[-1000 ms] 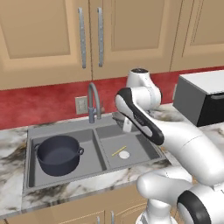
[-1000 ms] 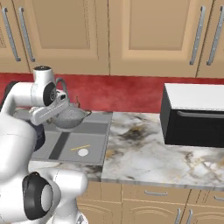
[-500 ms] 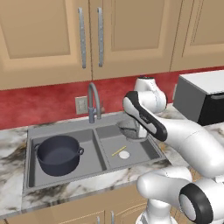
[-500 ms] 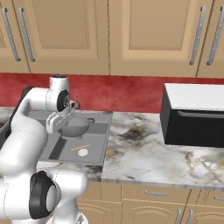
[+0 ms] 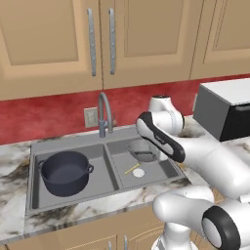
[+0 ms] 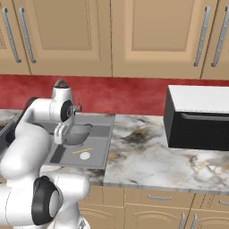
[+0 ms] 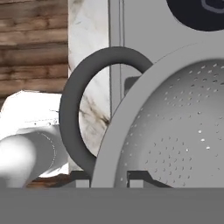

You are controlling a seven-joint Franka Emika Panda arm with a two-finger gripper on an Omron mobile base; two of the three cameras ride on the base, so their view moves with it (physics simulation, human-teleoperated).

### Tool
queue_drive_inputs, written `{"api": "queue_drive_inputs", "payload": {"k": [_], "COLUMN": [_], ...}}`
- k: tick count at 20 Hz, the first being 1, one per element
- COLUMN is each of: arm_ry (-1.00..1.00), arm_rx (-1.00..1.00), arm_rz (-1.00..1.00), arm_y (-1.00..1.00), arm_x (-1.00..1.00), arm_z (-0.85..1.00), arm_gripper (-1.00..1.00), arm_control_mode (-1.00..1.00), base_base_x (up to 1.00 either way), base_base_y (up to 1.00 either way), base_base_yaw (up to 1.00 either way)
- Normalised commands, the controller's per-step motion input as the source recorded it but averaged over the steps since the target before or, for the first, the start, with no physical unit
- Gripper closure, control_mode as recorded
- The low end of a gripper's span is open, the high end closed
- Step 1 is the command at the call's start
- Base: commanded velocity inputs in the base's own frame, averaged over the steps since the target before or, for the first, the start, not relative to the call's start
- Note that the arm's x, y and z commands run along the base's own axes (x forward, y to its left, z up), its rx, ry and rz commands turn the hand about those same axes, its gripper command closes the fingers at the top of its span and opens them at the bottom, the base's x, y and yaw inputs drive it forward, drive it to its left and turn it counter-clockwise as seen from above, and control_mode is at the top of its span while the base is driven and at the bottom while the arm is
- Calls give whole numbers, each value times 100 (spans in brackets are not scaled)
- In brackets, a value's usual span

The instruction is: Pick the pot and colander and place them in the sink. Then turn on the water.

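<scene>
Two basins in sink (image 5: 112, 172) | pot (image 5: 65, 172): upright in left basin | colander (image 5: 142, 150): low in right basin, near its back, rim up | gripper (image 7: 109, 177): jaws closed on colander rim beside its dark loop handle (image 7: 81, 109) | faucet (image 5: 104, 113): behind divider | yellow stick (image 5: 132, 168) beside drain (image 5: 138, 172) on right basin floor

You see a matt grey sink (image 5: 73, 188) set in glossy veined marble counter (image 6: 152, 156); the colander (image 7: 175, 131) looks like dull perforated metal, the pot (image 5: 65, 172) dark satin, the cabinets (image 6: 147, 36) smooth wood
</scene>
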Motion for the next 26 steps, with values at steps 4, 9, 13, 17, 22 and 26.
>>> {"api": "queue_drive_inputs", "payload": {"k": [4,9,13,17,22,26], "arm_ry": [-3,-3,-6,-6,-2,0], "arm_rx": [1,0,0,0,0,0], "arm_rz": [22,14,6,2,0,0], "arm_y": [-1,-5,-9,-2,0,0], "arm_x": [18,29,33,34,38,30], "arm_z": [-44,-35,-25,-31,-49,-35], "arm_gripper": [100,100,100,100,100,100], "arm_control_mode": [-100,-100,-100,-100,-100,-100], "base_base_x": [0,0,0,0,0,0], "base_base_y": [0,0,0,0,0,0], "base_base_yaw": [0,0,0,0,0,0]}}
